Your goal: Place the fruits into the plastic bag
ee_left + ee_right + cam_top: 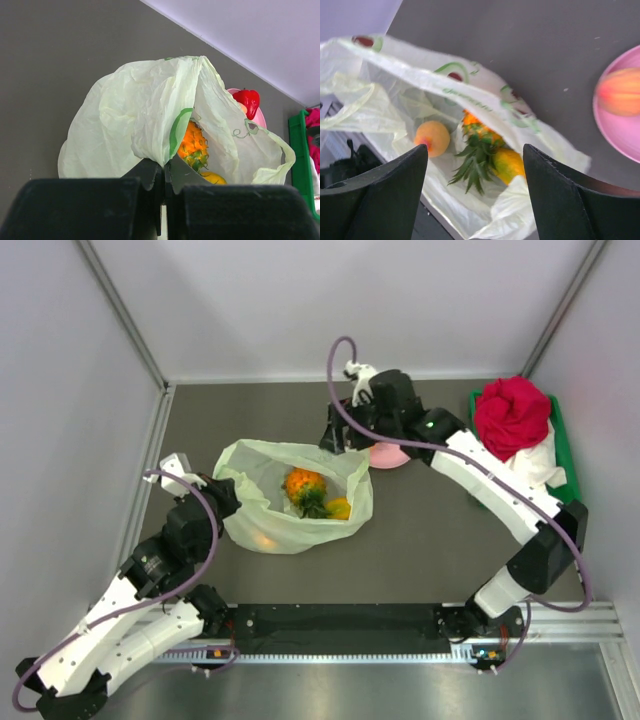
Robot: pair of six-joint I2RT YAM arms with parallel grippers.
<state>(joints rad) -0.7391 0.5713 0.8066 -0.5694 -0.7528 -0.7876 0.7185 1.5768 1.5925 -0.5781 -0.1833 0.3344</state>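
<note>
The pale-green plastic bag (262, 502) lies open on the dark table. Inside are an orange pineapple (304, 486) with green crown, a yellow mango (340, 508) and a round orange fruit (432, 138). My left gripper (165, 167) is shut on the bag's near rim (150, 135); in the top view it (222, 496) is at the bag's left edge. My right gripper (475, 155) is open and empty above the bag's mouth; in the top view it (334, 436) is at the bag's far right. A red fruit (248, 101) and an orange one (620, 92) sit on the pink plate (615, 132).
The pink plate (388, 457) lies right of the bag, partly under my right arm. A green tray (567, 460) at the right wall holds a big red cloth bundle (512, 416). Grey walls close in the left, back and right.
</note>
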